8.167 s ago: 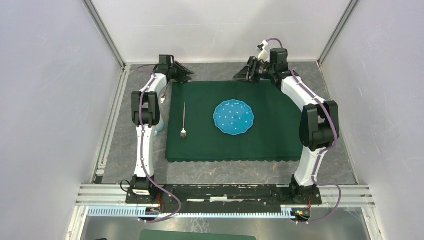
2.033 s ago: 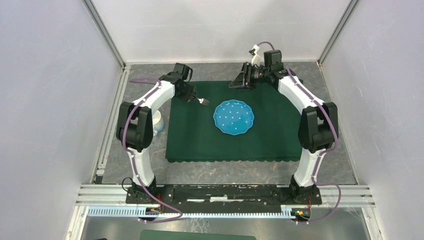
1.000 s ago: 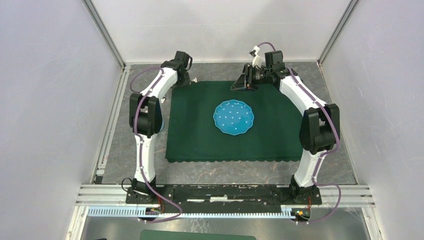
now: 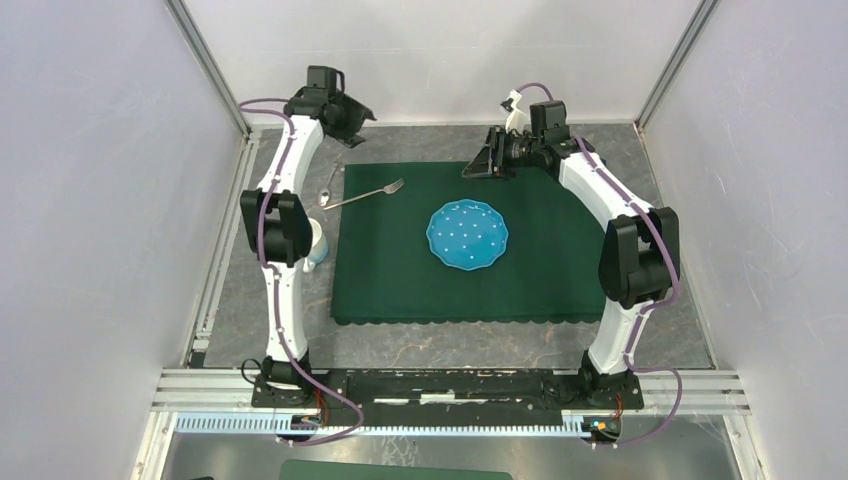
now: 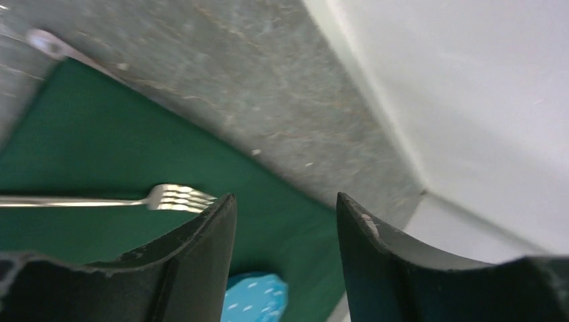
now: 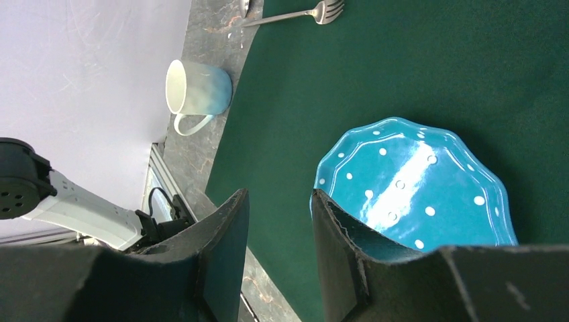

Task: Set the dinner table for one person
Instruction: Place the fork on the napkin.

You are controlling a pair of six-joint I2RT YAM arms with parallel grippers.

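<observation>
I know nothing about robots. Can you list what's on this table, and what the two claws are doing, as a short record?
surface: dinner table, green cloth spread on it
plate: blue, white-dotted, middle of cloth
fork: slanted across cloth's far-left corner, handle end off the edge
spoon: on bare table beside fork
mug: on table left of cloth
left gripper: open, empty
right gripper: open, empty

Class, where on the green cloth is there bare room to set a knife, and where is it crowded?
Bare: cloth right of the blue plate, and the strip between plate and scalloped near edge. Crowded: left edge, with fork, spoon and mug.
</observation>
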